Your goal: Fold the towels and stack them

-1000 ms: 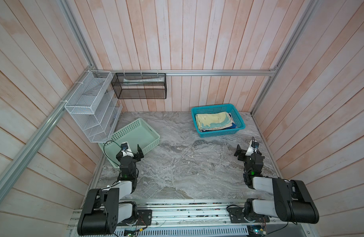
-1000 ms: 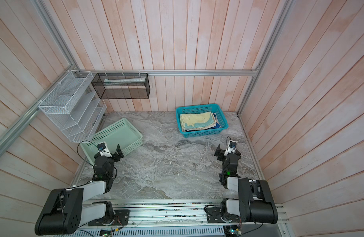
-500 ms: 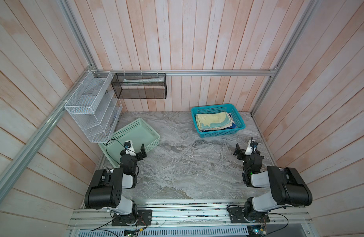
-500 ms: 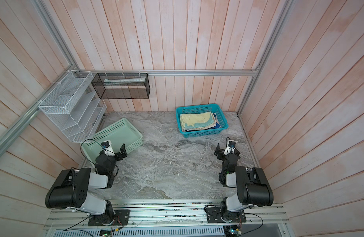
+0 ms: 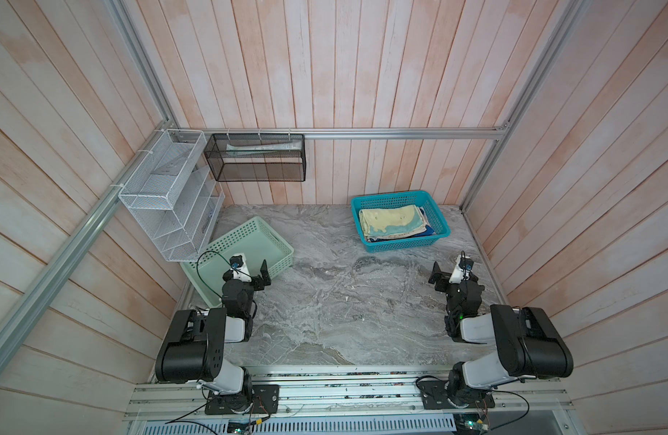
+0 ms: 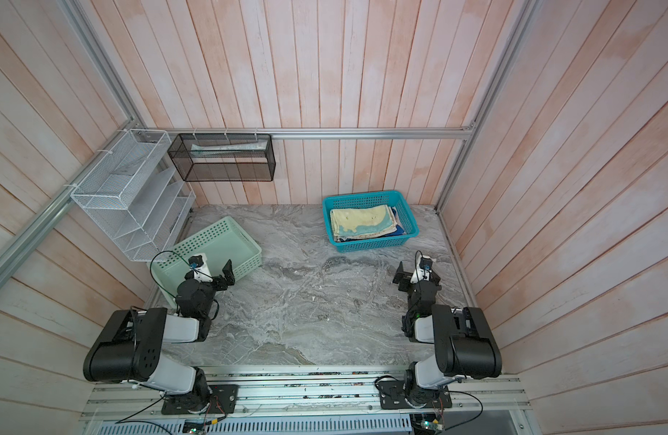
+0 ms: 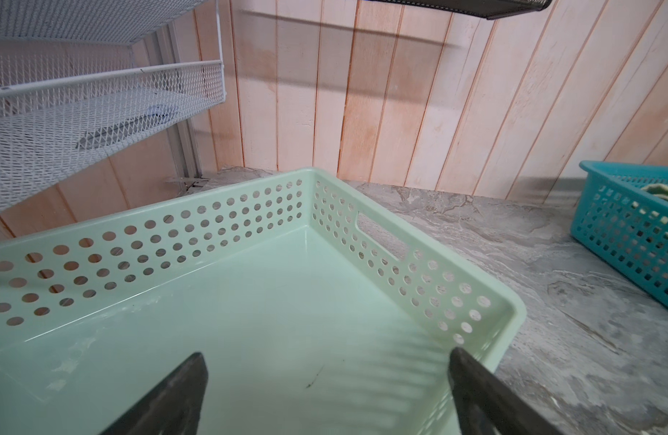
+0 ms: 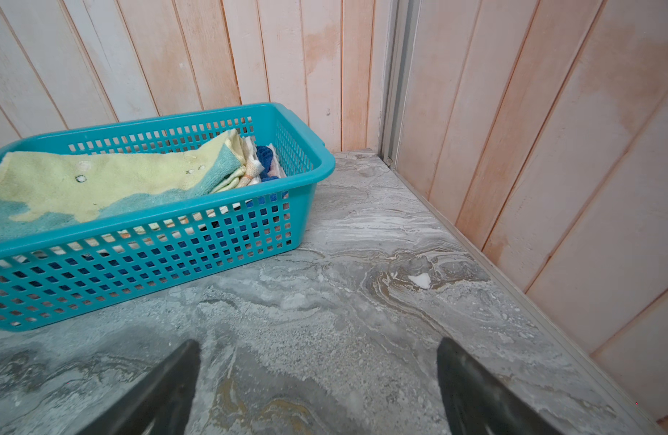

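Towels (image 5: 392,226) sit in the teal basket (image 5: 400,246) at the desk's (image 5: 343,309) far right corner, apart from the right pincer (image 8: 317,348) and left pincer (image 7: 327,354), both gaping empty.

The lower towels (image 8: 264,154) are being covered almost wholly by the pale yellow towel (image 8: 99,180) — only their folded edges are being shown — while the teal basket (image 8: 306,211) is being cut off by the right wrist view's edge.

Black-and-white jointed arms (image 5: 197,350) with thin black cables (image 5: 197,268).
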`<state>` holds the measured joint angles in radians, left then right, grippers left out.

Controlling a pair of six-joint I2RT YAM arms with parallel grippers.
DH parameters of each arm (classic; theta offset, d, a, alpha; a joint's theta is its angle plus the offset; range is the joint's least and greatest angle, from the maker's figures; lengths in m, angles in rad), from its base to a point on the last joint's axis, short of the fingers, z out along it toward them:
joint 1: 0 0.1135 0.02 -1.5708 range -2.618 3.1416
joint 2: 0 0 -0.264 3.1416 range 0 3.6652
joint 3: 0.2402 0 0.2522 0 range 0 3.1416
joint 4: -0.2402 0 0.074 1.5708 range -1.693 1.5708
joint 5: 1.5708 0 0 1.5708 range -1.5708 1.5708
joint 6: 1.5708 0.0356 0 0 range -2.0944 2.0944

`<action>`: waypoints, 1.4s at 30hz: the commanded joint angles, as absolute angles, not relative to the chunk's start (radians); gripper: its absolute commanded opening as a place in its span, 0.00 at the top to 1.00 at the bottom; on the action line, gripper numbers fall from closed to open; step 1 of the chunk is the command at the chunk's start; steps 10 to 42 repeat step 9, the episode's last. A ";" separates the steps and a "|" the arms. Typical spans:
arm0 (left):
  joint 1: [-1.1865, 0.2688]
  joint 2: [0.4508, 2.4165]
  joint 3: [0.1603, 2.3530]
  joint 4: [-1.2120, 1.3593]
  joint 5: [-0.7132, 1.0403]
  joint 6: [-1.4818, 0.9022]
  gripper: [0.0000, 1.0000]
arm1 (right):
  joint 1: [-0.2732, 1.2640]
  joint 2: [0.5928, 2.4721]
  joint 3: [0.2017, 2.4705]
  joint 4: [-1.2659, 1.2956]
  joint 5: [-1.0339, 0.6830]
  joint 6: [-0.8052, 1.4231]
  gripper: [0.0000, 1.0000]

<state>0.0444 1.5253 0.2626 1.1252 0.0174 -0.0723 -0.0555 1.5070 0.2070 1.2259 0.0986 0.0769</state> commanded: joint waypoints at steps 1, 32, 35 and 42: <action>0.027 1.541 0.294 1.094 -0.013 -0.035 0.00 | -0.051 1.509 0.224 1.229 0.092 0.067 0.02; 0.015 1.542 0.296 1.091 -0.034 -0.028 0.00 | -0.051 1.509 0.223 1.227 0.092 0.069 0.02; 0.015 1.542 0.296 1.091 -0.034 -0.028 0.00 | -0.051 1.509 0.223 1.227 0.092 0.069 0.02; 0.015 1.542 0.296 1.091 -0.034 -0.028 0.00 | -0.051 1.509 0.223 1.227 0.092 0.069 0.02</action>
